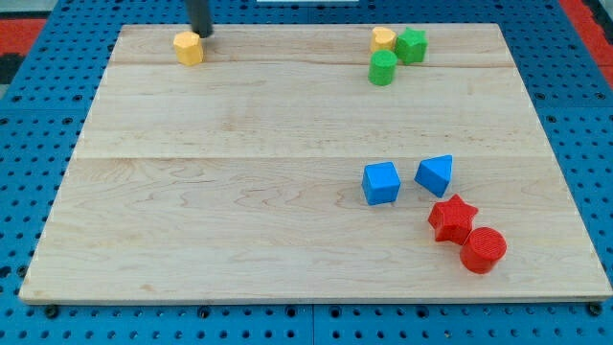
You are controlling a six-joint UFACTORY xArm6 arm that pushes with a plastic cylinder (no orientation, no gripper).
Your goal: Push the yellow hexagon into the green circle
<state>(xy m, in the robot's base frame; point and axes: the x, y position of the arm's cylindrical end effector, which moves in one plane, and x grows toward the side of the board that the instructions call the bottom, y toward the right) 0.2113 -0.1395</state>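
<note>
The yellow hexagon [189, 47] lies near the board's top left edge. My tip [202, 34] stands just above and to the right of it, close to or touching its upper right side. The green circle [382, 68] lies far to the right, near the top edge. Right above the green circle are a yellow heart-like block [383, 39] and a green star [412, 45], close together.
A blue cube [381, 182] and a blue triangle [436, 173] lie right of centre. A red star [452, 218] and a red circle [483, 250] touch each other at the lower right. The wooden board [239, 192] rests on a blue pegboard.
</note>
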